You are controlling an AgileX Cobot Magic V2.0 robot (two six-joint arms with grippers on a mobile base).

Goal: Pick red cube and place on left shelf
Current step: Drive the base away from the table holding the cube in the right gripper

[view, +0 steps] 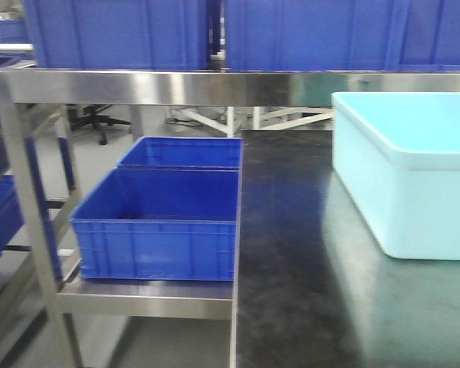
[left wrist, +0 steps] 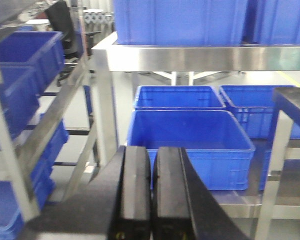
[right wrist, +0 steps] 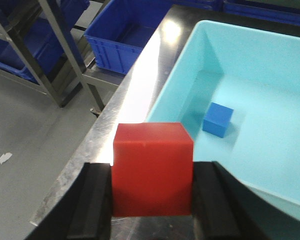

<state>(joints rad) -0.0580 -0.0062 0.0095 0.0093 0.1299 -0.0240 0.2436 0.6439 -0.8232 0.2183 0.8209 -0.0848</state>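
— Where is the red cube [right wrist: 152,167]?

— At six o'clock in the right wrist view, clamped between the two fingers of the right gripper [right wrist: 153,202]. The jaws stand a cube's width apart, pads flat on its left and right faces. It hangs over the steel edge of the table [right wrist: 105,135], just beside the pale tub [right wrist: 187,75] at one o'clock.

— And the other arm?

— The left gripper [left wrist: 153,195] has its fingers pressed together with nothing between them.

— What worries you?

— The pads seem to grip only the lower half of the cube, though the angle is poor and I may be wrong. If so, a quick swing could tip it out. It would land on the table, go over the edge to the floor at nine o'clock, or drop into the tub beside the blue cube [right wrist: 218,119].

— And at the shelf [view: 146,297]?

— In the front view it sits at eight o'clock, and a blue crate [view: 157,249] fills most of it. Only a bare strip shows in front. Released there, the cube may tumble off the lip. Released too high above the crate, it bounces.

— Anything in the way?

— The steel posts [right wrist: 65,55] at eleven o'clock. A wide sweep could clip one and knock the cube loose.
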